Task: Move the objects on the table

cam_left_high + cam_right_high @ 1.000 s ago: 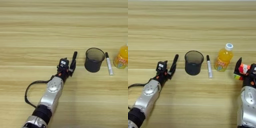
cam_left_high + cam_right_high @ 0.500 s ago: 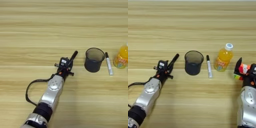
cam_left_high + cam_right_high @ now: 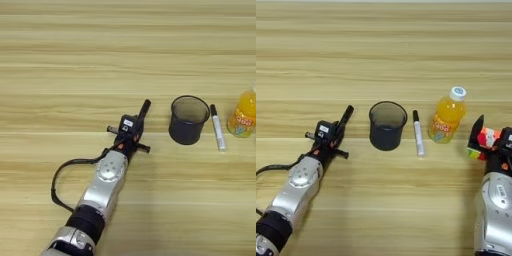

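My left gripper [image 3: 135, 124] is shut on the slim black marker [image 3: 144, 108], which sticks out forward and to the right, its tip a short way left of the black wire-mesh pen cup [image 3: 188, 120]. The cup stands upright on the table [image 3: 100, 60]. At the right edge of the right eye view, my right gripper [image 3: 481, 141] is open around the small multicoloured puzzle cube [image 3: 488, 139], just right of the orange bottle.
A white pen with a black cap [image 3: 418, 133] lies just right of the pen cup [image 3: 387, 125]. An orange drink bottle [image 3: 447, 117] with a white cap stands right of the pen. A black cable [image 3: 60, 175] loops beside my left forearm.
My left gripper has edged a little away from me with the marker, and the marker now leans more to the right. The right arm has stayed still.
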You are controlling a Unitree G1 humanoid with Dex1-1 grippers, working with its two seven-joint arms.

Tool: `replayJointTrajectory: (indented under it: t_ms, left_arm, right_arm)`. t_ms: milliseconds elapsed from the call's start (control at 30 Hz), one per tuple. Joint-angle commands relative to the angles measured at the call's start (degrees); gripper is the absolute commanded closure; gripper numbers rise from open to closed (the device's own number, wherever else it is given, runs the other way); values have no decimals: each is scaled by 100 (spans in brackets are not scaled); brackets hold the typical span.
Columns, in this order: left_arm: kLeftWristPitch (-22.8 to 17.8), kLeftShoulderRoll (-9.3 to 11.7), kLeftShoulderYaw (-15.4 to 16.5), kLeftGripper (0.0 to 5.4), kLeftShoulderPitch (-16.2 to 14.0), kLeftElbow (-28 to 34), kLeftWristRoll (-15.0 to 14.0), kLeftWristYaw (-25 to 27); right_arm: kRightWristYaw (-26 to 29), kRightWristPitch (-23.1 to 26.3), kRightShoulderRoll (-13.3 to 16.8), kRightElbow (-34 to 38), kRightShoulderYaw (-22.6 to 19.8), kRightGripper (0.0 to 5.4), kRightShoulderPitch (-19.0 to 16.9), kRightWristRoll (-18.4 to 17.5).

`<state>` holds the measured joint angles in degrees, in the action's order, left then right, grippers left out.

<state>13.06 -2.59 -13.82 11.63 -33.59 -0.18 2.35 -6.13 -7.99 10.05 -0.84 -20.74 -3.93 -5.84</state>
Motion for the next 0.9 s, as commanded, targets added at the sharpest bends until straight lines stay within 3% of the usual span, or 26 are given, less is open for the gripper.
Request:
replayJointTrajectory:
  t_ms: [33, 233, 467, 900]
  left_arm:
    - [-476, -23, 31, 471, -716, -561, 198, -158]
    - [-426, 175, 265, 474, -777, -197, 255, -550]
    - [-637, 407, 899, 478, -1155, 504, 201, -851]
    - [-660, 732, 1723, 486, -1536, 647, 171, -976]
  right_arm:
    - [-49, 66, -12, 70, -19, 0, 6, 38]
    - [-53, 80, -16, 105, -16, 0, -12, 44]
    - [-51, 87, -15, 123, -23, 0, -25, 40]
    - [-36, 79, 3, 86, -34, 0, -12, 31]
